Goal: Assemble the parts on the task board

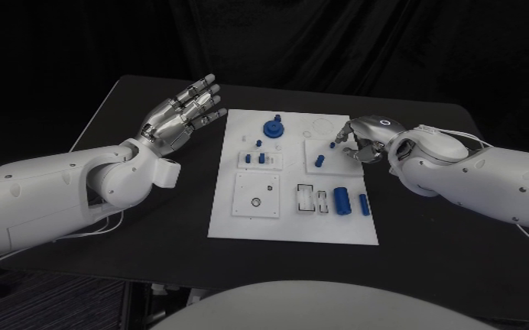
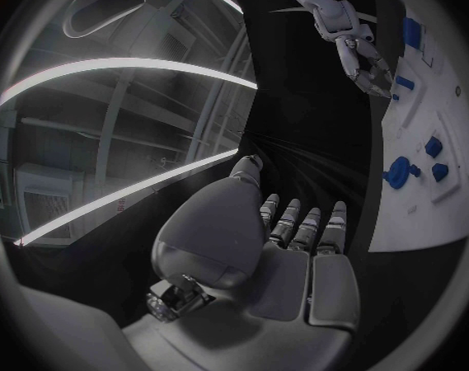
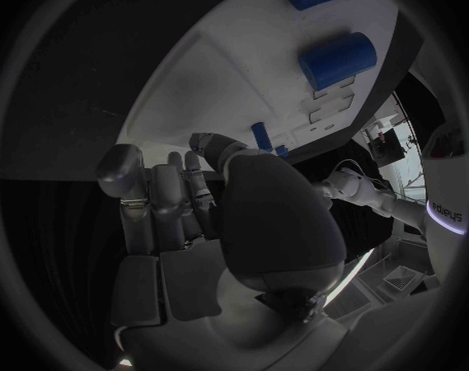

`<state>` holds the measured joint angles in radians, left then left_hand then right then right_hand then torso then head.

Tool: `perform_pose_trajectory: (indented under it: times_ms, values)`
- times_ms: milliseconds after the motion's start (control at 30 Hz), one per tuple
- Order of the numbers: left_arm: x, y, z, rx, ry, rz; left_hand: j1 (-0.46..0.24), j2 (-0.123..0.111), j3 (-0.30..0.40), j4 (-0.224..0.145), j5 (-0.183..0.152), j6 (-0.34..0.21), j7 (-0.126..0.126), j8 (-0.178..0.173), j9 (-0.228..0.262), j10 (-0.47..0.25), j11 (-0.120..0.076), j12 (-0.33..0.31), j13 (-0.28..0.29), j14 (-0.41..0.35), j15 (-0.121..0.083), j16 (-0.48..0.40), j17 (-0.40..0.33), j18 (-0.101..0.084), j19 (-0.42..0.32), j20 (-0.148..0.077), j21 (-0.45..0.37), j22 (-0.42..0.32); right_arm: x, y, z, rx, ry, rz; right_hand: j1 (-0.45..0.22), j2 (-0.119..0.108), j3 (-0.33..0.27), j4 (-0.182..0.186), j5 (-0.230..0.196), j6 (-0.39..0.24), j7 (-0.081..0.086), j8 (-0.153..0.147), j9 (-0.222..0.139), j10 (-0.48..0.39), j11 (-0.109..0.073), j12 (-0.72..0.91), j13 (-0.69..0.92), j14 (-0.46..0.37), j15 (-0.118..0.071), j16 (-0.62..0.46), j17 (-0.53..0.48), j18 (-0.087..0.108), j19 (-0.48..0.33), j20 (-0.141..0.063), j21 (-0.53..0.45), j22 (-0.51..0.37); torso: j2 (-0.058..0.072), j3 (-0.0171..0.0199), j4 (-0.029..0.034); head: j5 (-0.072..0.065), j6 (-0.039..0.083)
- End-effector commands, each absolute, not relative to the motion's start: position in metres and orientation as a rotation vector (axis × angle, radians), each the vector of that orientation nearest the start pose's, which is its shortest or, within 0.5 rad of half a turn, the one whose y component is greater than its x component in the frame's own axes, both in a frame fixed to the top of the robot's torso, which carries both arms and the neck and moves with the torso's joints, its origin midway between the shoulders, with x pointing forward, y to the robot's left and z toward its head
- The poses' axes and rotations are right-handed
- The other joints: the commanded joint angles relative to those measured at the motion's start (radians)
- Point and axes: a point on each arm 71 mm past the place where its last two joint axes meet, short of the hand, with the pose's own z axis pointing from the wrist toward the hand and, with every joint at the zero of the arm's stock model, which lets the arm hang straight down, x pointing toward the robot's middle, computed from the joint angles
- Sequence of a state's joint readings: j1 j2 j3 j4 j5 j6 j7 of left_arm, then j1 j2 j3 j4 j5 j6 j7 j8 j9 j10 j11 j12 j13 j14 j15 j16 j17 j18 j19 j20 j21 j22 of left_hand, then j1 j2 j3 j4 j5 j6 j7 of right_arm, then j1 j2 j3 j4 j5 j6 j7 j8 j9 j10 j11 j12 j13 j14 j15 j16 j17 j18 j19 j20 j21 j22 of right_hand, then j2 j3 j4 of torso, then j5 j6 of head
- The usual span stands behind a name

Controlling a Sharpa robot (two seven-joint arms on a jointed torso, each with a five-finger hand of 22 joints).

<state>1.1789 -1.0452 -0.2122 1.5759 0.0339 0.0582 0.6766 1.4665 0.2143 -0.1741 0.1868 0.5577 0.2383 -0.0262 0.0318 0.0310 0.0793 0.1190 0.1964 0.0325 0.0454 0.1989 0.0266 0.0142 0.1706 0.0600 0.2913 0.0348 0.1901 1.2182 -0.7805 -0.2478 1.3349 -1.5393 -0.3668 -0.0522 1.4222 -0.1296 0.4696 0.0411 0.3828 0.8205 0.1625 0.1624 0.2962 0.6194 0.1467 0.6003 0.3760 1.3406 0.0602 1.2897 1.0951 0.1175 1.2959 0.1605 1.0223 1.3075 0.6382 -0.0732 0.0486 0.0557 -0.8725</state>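
The white task board (image 1: pixel 289 219) lies mid-table. On it are a blue round part (image 1: pixel 272 128), two small pegs (image 1: pixel 256 159), a peg (image 1: pixel 319 160) and two blue cylinders (image 1: pixel 343 200) lying flat. My right hand (image 1: pixel 358 143) hovers over the board's far right part, fingers curled down. A small blue peg (image 3: pixel 196 146) shows by its fingertips; it is not pinched. Another peg (image 3: pixel 261 136) stands just beyond the fingers. My left hand (image 1: pixel 182 120) is raised off the table left of the board, fingers straight and apart, holding nothing.
The black table (image 1: pixel 149 108) has bare surface on both sides of the board. In the left wrist view the board (image 2: pixel 451 214) and my right hand (image 2: pixel 363 62) lie beyond my left hand (image 2: pixel 286 247). Two large blue cylinders (image 3: pixel 337 58) sit nearer me than the right hand.
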Motion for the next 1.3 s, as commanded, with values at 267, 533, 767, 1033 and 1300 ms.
perform_pose_trajectory:
  times_ms: [267, 533, 767, 1033, 1300]
  values:
    - [0.435, 0.284, -0.217, -1.028, 1.284, -1.862, 0.002, -0.001, 0.038, -0.036, 0.008, 0.031, 0.036, 0.007, 0.006, 0.022, 0.037, 0.037, 0.005, 0.042, 0.032, 0.039, 0.01, -0.032, 0.053, 0.004, 0.027, 0.045, 0.497, -0.22, -0.256, -0.299, 1.709, 0.528, -0.035, 0.002, -0.003, 0.005, -0.051, -0.005, 0.025, 0.018, 0.013, 0.057, -0.011, 0.009, -0.032, 0.021, -0.009, 0.015, 0.008, -0.001, 0.019, -0.007, 0.021, 0.078, -0.002, -0.0025, -0.0002, -0.005, 0.0]
    - [0.435, 0.284, -0.221, -1.04, 1.303, -1.85, 0.006, -0.003, 0.065, -0.056, 0.011, 0.041, 0.049, 0.008, 0.007, 0.026, 0.044, 0.044, 0.006, 0.051, 0.041, 0.051, 0.012, -0.045, 0.068, 0.003, 0.033, 0.051, 0.5, -0.216, -0.259, -0.294, 1.712, 0.539, -0.05, 0.003, -0.013, 0.016, -0.093, -0.013, 0.026, 0.025, 0.016, 0.09, -0.016, 0.015, -0.047, 0.029, -0.012, 0.019, 0.011, -0.003, 0.029, -0.01, 0.03, 0.082, -0.002, -0.0029, -0.0023, -0.002, 0.0]
    - [0.435, 0.284, -0.222, -1.046, 1.313, -1.85, 0.008, -0.002, 0.08, -0.065, 0.012, 0.043, 0.053, 0.009, 0.007, 0.024, 0.046, 0.043, 0.006, 0.052, 0.043, 0.054, 0.012, -0.05, 0.072, 0.003, 0.034, 0.051, 0.501, -0.214, -0.262, -0.293, 1.72, 0.541, -0.057, 0.002, -0.018, 0.022, -0.101, -0.023, 0.026, 0.023, 0.015, 0.102, -0.017, 0.015, -0.054, 0.033, -0.013, 0.022, 0.014, -0.005, 0.034, -0.011, 0.034, 0.084, -0.002, -0.0043, 0.0, -0.004, 0.0]
    - [0.435, 0.283, -0.224, -1.05, 1.321, -1.854, 0.009, -0.001, 0.088, -0.07, 0.012, 0.046, 0.055, 0.009, 0.007, 0.025, 0.047, 0.046, 0.006, 0.054, 0.044, 0.057, 0.013, -0.052, 0.074, 0.003, 0.034, 0.051, 0.501, -0.212, -0.265, -0.294, 1.73, 0.544, -0.052, 0.01, -0.015, 0.022, -0.092, -0.01, 0.02, 0.034, 0.019, 0.116, -0.022, 0.014, -0.063, 0.039, -0.017, 0.027, 0.019, -0.006, 0.041, -0.014, 0.041, 0.087, -0.002, -0.0042, -0.0004, -0.007, 0.0]
    - [0.434, 0.281, -0.225, -1.056, 1.333, -1.863, 0.008, 0.0, 0.096, -0.073, 0.012, 0.05, 0.058, 0.01, 0.008, 0.025, 0.048, 0.047, 0.006, 0.056, 0.046, 0.06, 0.013, -0.054, 0.077, 0.003, 0.035, 0.054, 0.502, -0.21, -0.268, -0.291, 1.742, 0.547, -0.042, 0.018, -0.006, 0.015, -0.061, -0.006, 0.015, 0.04, 0.02, 0.117, -0.025, 0.006, -0.074, 0.041, -0.021, 0.028, 0.02, -0.007, 0.044, -0.018, 0.043, 0.089, -0.002, -0.0046, -0.0005, -0.009, 0.0]
